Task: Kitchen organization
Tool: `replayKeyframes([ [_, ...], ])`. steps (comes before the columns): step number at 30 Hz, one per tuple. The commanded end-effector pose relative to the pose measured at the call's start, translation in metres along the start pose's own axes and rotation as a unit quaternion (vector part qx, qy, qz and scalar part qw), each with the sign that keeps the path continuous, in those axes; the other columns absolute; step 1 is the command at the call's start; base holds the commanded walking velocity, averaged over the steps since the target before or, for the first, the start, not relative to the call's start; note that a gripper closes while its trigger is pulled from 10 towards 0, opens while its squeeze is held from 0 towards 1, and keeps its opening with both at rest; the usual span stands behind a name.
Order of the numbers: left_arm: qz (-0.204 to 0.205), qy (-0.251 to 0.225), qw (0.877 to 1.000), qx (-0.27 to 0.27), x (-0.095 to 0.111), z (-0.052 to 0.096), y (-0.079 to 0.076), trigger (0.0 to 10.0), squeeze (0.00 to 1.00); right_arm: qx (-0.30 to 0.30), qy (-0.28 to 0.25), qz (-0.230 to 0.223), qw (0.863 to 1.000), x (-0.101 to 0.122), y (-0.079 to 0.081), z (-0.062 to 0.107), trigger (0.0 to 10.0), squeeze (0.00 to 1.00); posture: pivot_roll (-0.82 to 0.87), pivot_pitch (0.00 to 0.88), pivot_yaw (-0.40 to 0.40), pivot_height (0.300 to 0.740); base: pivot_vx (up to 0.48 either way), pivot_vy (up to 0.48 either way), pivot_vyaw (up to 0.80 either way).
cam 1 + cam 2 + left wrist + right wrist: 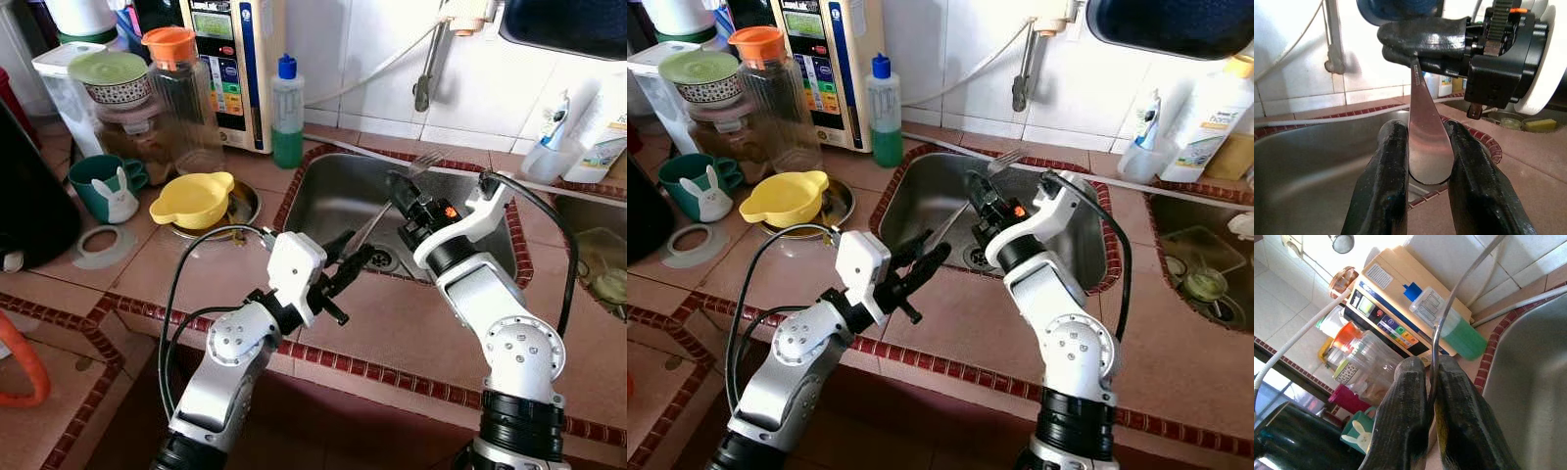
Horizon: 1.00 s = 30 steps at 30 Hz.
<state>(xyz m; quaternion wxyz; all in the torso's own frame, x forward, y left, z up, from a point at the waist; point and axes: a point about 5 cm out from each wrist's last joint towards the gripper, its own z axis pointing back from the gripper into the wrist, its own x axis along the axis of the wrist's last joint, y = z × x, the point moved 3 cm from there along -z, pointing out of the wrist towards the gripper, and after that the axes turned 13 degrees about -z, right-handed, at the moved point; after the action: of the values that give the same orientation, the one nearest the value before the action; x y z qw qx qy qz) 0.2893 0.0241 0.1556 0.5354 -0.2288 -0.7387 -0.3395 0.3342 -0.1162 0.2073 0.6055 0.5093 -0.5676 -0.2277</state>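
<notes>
The fork (377,219) is held over the sink (328,196): its flat handle end is pinched by the left gripper (345,266), its neck clamped by the right gripper (400,189). Its long axis slopes up, tines toward the wall. Bending is risked if both arms pull apart.

The surface (411,323) is tiled in terracotta with a red mosaic edge. A steel sink (323,201) is set into it at centre. A green soap bottle (287,113) stands at 11 o'clock of the sink. A yellow bowl (192,199), a teal mug (103,186) and a clear jar (176,103) are placed at 9 to 10 o'clock.
</notes>
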Motion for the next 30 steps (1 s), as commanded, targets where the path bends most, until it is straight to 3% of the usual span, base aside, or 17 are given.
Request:
replayKeyframes([
  [1,-0.018,-0.023,1.0,0.005,0.0121,-0.0019,0.0055,10.0,0.0,-0.051,-0.028,0.016,0.998,0.0109,-0.0188,0.005,0.0,0.0,0.01,0.008,-0.002,0.74,0.0,0.0,0.0],
  [30,-0.017,-0.022,1.0,0.007,0.0118,-0.0019,0.006,10.0,0.0,-0.055,-0.033,0.021,0.998,0.0125,-0.0201,0.005,0.0,0.0,0.01,0.008,-0.002,0.74,0.0,0.0,0.0],
])
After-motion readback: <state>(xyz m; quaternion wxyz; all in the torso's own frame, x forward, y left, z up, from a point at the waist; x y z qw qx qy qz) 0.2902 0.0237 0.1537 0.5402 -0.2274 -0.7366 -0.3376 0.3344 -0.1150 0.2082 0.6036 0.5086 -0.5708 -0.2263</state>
